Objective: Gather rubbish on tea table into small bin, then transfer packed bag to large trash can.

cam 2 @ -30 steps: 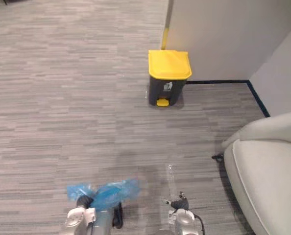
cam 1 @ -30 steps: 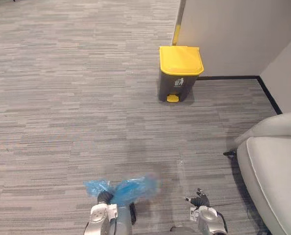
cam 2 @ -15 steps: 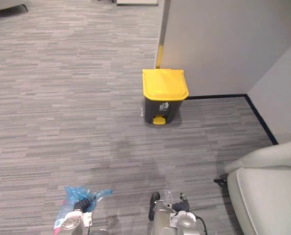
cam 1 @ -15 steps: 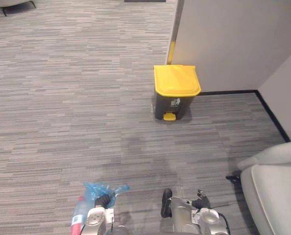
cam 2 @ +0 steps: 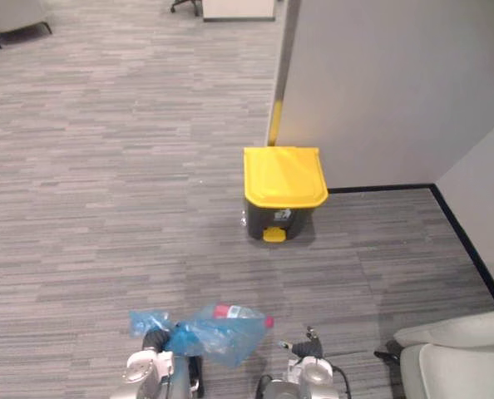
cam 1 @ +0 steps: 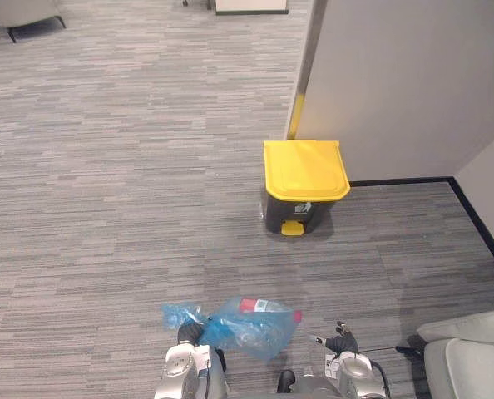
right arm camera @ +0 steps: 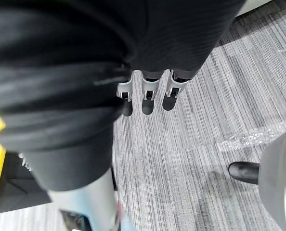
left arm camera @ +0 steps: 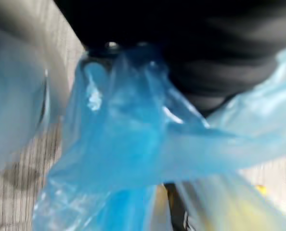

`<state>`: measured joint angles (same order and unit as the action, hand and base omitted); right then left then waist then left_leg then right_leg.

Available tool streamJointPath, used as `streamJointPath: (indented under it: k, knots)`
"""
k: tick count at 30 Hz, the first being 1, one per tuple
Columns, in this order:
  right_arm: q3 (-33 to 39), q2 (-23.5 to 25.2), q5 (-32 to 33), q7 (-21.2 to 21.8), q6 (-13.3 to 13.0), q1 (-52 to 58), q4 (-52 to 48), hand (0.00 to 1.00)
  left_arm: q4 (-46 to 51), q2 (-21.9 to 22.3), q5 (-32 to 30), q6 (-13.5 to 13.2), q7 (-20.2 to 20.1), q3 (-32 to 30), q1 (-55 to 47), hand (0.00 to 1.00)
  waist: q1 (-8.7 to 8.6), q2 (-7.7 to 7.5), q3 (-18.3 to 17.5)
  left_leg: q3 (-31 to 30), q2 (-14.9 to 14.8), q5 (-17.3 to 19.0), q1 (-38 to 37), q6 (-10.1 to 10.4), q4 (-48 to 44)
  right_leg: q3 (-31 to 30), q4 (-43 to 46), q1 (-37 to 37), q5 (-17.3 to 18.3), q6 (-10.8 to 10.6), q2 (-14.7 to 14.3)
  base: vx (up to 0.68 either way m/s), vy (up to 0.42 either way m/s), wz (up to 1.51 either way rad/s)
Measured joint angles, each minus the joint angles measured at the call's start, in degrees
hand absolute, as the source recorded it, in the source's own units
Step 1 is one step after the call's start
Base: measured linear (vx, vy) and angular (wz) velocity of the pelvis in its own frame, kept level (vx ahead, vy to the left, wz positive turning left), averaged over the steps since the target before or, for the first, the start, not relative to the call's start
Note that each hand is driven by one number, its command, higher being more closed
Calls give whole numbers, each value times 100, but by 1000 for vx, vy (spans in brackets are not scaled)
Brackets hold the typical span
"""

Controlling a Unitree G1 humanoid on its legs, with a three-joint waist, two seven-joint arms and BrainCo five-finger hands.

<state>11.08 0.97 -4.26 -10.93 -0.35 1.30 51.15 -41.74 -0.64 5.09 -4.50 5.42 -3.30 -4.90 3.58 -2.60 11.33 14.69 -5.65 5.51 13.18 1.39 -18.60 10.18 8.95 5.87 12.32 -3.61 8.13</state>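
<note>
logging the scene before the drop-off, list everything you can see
pedal bin: one, dark grey, yellow lid shut, on the carpet against the partition
blue bag: one, see-through blue, rubbish inside, hanging from the left hand
sofa: one, pale grey, lower right
chair: one, grey, far upper left
partition: one, light grey, behind the bin
carpet: grey, striped
left hand: curled round the bag's neck
right hand: fingers straight, holding nothing
</note>
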Motion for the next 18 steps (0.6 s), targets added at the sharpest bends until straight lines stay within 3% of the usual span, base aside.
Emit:
streamJointPath:
  k: [2, 3, 4, 5, 6, 8, 10, 13, 14, 15, 18]
  knots:
    - [7, 16, -8, 1, 0, -36, -5, 0, -50, -55, -33, 4, -3, 19, 19, 100, 33, -16, -5, 152, 84, 299, -97, -93, -201, -93, 333, 3, 49, -93, 175, 361, 179, -16]
    - [4, 17, -13, 5, -12, -67, -6, 0, -150, -76, -49, 15, -2, 48, 2, 100, 49, 19, 8, 256, 142, 471, -360, -120, -138, -256, 965, -169, 72, -170, 290, 302, 161, -48]
    - [-13, 27, -21, 12, -14, -57, 6, 0, -195, -77, -51, 25, -2, 126, -38, 100, 23, 60, 5, 372, 170, 645, -693, -127, 15, -403, 2090, -608, -38, -375, 425, 279, 153, -50]
    - [-33, 29, -25, 16, -14, -50, 10, 0, -195, -81, -51, 25, -1, 169, -41, 100, 14, 64, 7, 374, 195, 698, -799, -127, 64, -442, 2488, -779, -105, -453, 476, 315, 139, -32]
    - [-99, 42, -28, 35, -12, -24, 25, 0, -248, -152, -51, 34, 13, 259, -55, 100, -42, 69, 10, 384, 242, 843, -1063, -132, 116, -464, 3519, -1196, -160, -507, 599, 342, 84, -11]
    - [-120, 32, -33, 62, -30, -8, -13, 0, -294, -243, -49, 44, 73, 255, -86, 100, -96, 56, 8, 398, 257, 928, -1389, -126, 230, -393, 4170, -1643, 120, -340, 575, 346, 13, 1]
    - [-135, -64, -33, 81, -36, -21, 56, 0, -318, -325, -48, 42, 101, 199, -81, 100, -141, 87, 27, 394, 157, 938, -1803, -113, 512, 29, 3847, -2117, 429, -39, 379, 343, -83, 15]
    - [-234, -200, -33, 81, -44, -148, 171, 0, -357, -347, -47, 31, 110, 191, -57, 100, -171, 176, 61, 332, 13, 902, -2042, -43, 680, 221, 2532, -2430, 210, 71, 37, 319, -136, 21]
    - [-241, -193, -35, 79, -46, -97, 229, 0, -387, -449, -46, 18, 96, 201, -61, 100, -187, 8, 16, 175, 192, 870, -2134, 78, 782, 64, 1343, -2362, -558, 116, -63, 358, -174, 42]
    - [-179, -275, -26, 91, -64, -117, 370, 0, -543, -367, -49, 23, 105, 194, -32, 100, -212, 96, -12, -183, 125, 986, -2284, 272, 818, -55, 1367, -2364, -1068, 605, -190, 381, -178, 31]
    - [-128, -429, -30, 85, -53, -168, 407, 0, -584, -233, -49, 13, 109, 193, -26, 100, -245, 415, -72, -485, -150, 932, -2323, 365, 687, 163, 1392, -2168, -630, 697, -372, 380, -190, 14]
